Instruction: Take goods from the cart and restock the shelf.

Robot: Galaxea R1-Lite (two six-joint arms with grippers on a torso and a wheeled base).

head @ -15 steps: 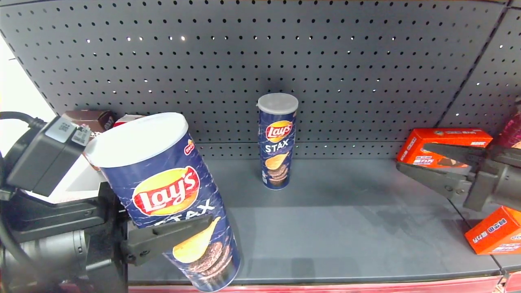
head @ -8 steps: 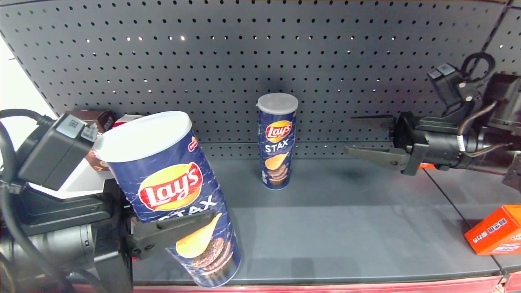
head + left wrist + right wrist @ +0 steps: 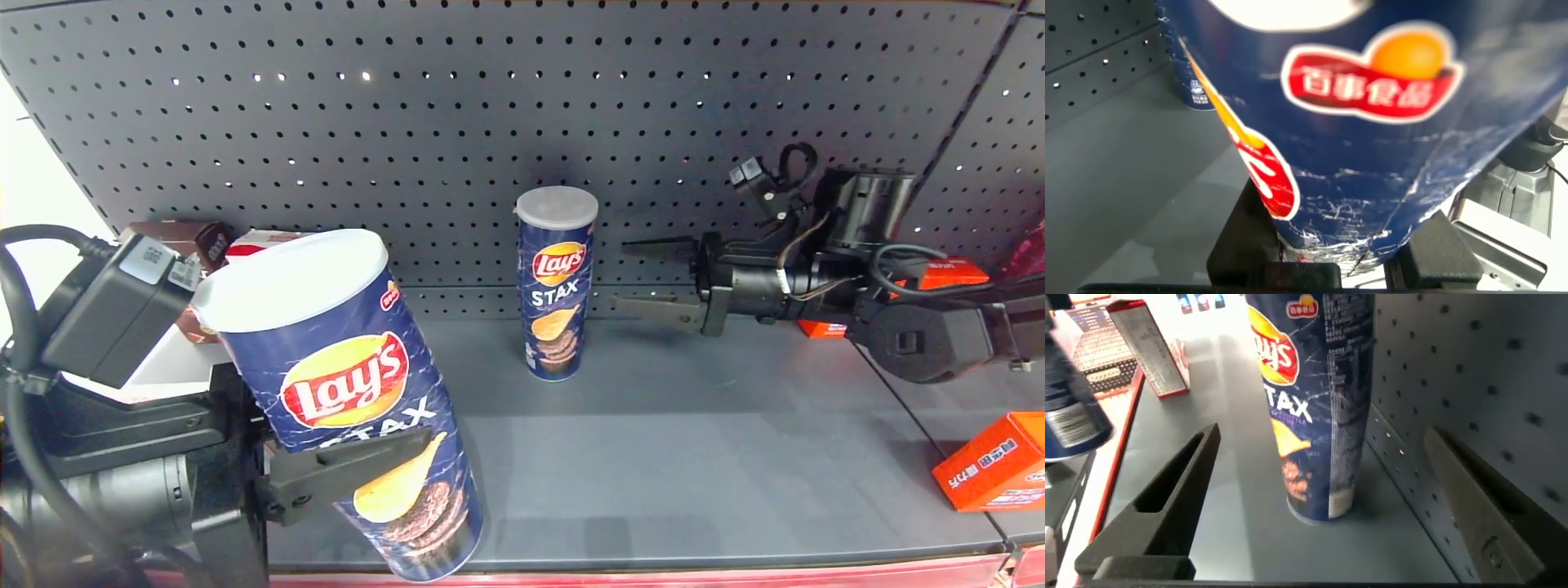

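Glossy printed near can (image 3: 359,408) lower left, frosted plastic lid (image 3: 558,206) on glossy centre can (image 3: 557,302), smooth matt shelf (image 3: 694,457), perforated matt pegboard (image 3: 490,106), glossy cardboard box (image 3: 992,461) lower right

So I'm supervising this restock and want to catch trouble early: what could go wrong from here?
1. The left tool grips the tilted dark blue chip can with the white lid at the front edge of the grey metal shelf. Released at that lean, it may topple or roll off.
2. The open right tool sits close beside the upright dark blue chip can with the grey lid. A small sideways drift could knock it over.
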